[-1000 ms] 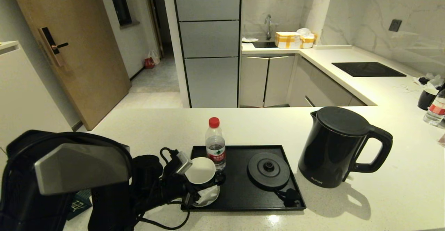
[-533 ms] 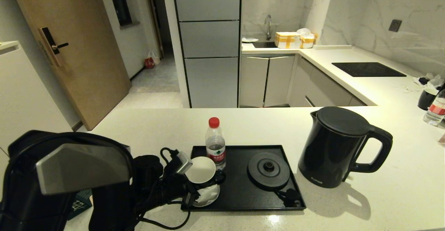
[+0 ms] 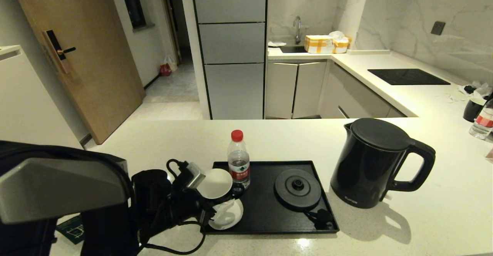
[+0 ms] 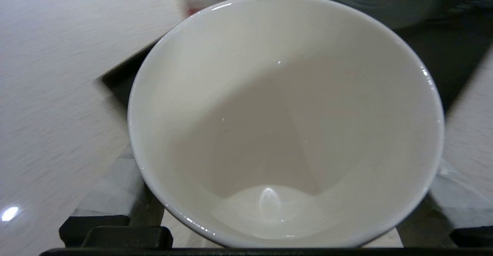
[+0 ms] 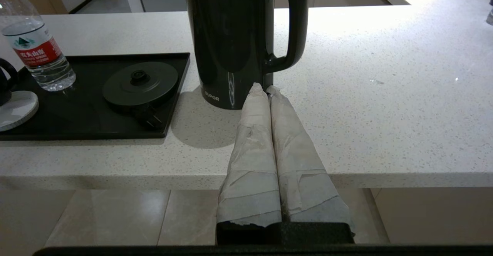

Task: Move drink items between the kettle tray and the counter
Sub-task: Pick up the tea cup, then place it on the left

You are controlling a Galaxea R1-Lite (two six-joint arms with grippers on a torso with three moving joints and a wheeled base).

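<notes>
Left pincer (image 3: 210, 204) clamped on mug (image 3: 218, 186), tilted above tray (image 3: 269, 213) corner (coaster (image 3: 227, 214) beneath), bottle (image 3: 238, 159) just beside, right pincer (image 5: 264, 88) fingers pressed together, empty, short of table (image 3: 423, 217) edge.

Kettle base disc (image 3: 297, 188), white coaster (image 3: 227, 215)

Kettle (image 3: 371, 163) glossy black. Tray (image 3: 265, 213) glossy black. Mug (image 3: 217, 184) black outside, white inside. Bottle (image 3: 238, 159) clear, red cap, red-and-green label. Desk (image 3: 185, 140) off-white, speckled. Right claw (image 5: 265, 88) fingers (image 5: 254, 140) wrapped pale grey.
</notes>
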